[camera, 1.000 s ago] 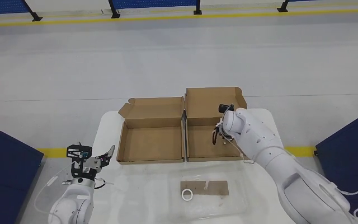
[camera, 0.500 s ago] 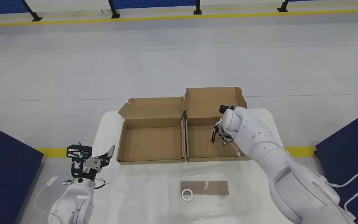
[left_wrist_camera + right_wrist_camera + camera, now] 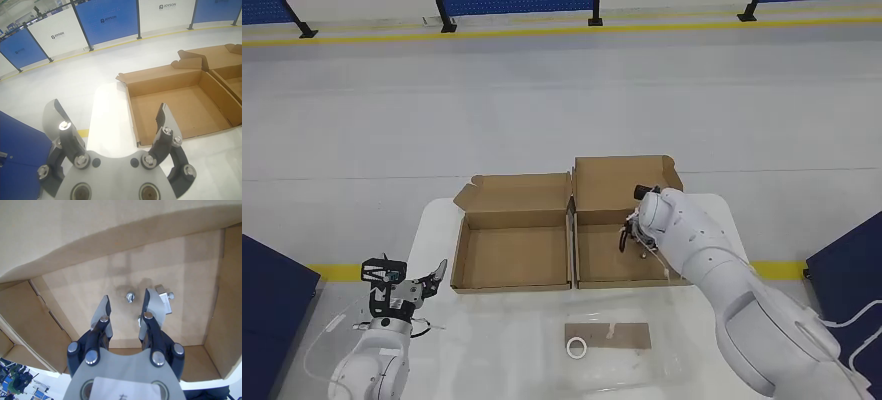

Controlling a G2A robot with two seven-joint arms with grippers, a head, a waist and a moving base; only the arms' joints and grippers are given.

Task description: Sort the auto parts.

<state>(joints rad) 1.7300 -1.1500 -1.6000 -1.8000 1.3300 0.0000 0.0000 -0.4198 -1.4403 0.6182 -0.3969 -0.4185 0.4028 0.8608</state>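
Overhead, a white rectangular table (image 3: 502, 315) stands on a pale, glossy floor crossed by a yellow painted line (image 3: 542, 30), with blue and white partition panels on black posts (image 3: 105, 20) along the far side of the room and dark blue screens (image 3: 272, 295) beside the table's left and right edges. Two open brown cardboard boxes sit side by side, touching, along the far edge: the left cardboard box (image 3: 512, 250) has a bare floor, and the right cardboard box (image 3: 602, 255) holds the parts. The right gripper (image 3: 126, 298) hangs inside the right box, its fingers spread apart and holding nothing; on the box floor below the gap lies a short silver hex bolt (image 3: 130, 297), with a silver metal bracket (image 3: 166, 303) just beside it, partly behind one finger. The left gripper (image 3: 111, 111) sits at the table's near left corner, fingers wide apart and empty. Near the near edge lies a clear plastic sheet (image 3: 647, 365) carrying a flat brown cardboard strip (image 3: 612, 336) and a small white ring (image 3: 577, 347).
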